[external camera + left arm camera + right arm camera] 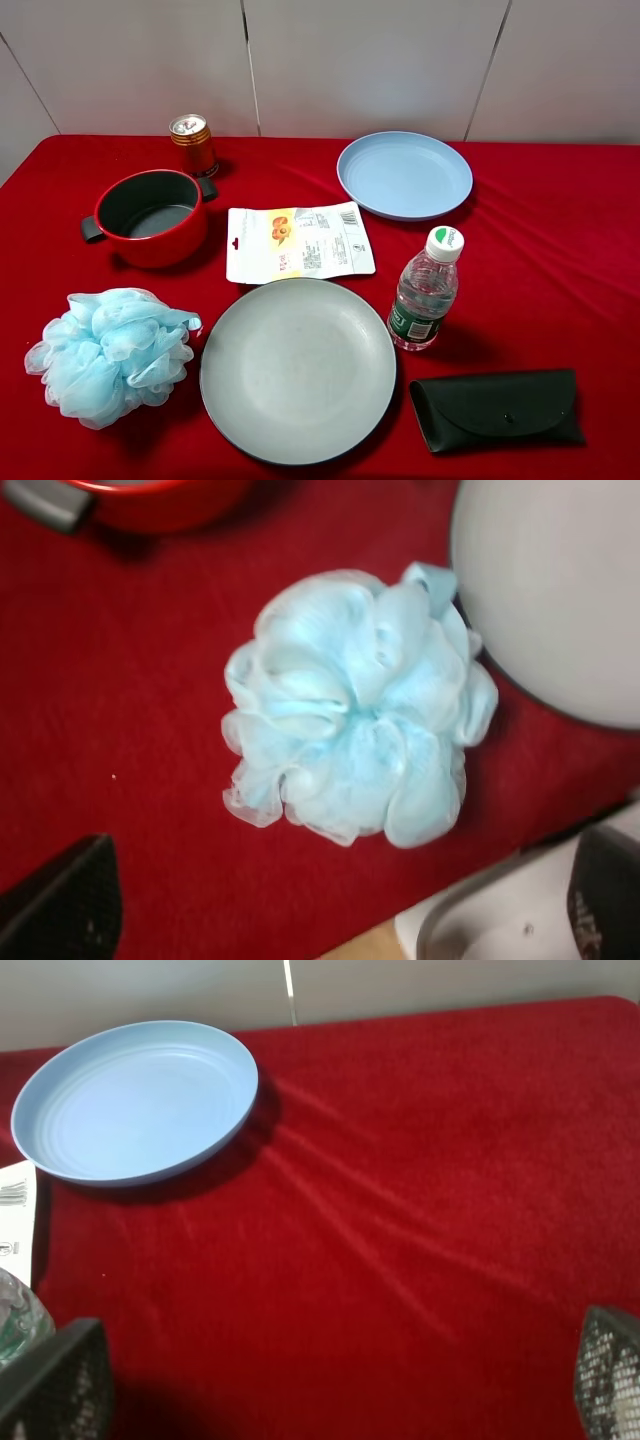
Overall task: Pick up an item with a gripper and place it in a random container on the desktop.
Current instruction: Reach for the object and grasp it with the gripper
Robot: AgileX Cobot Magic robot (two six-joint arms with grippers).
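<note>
L claw (345, 890) (jaws apart) above pouf (350, 705), red desktop (130, 680), wht wall (350, 60) behind.

Two plates (405, 175) (297, 370), one pot (160, 246), pouf (115, 355), bottle (425, 295), can (193, 146), pouch (300, 243), case (497, 408)

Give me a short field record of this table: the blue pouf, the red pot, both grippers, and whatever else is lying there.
Item: fluffy light-blue mesh bath pouf, on the red cloth desktop, not held
Container: small round red pot, behind the pouf, apart, nothing inside
Left gripper: open, pouf ahead, untouched
Right gripper: open, over bare cloth near the round light-blue plate
Others: round grey plate, white snack pouch, clear water bottle, black glasses case, gold can
Stage: pouf not yet picked up
</note>
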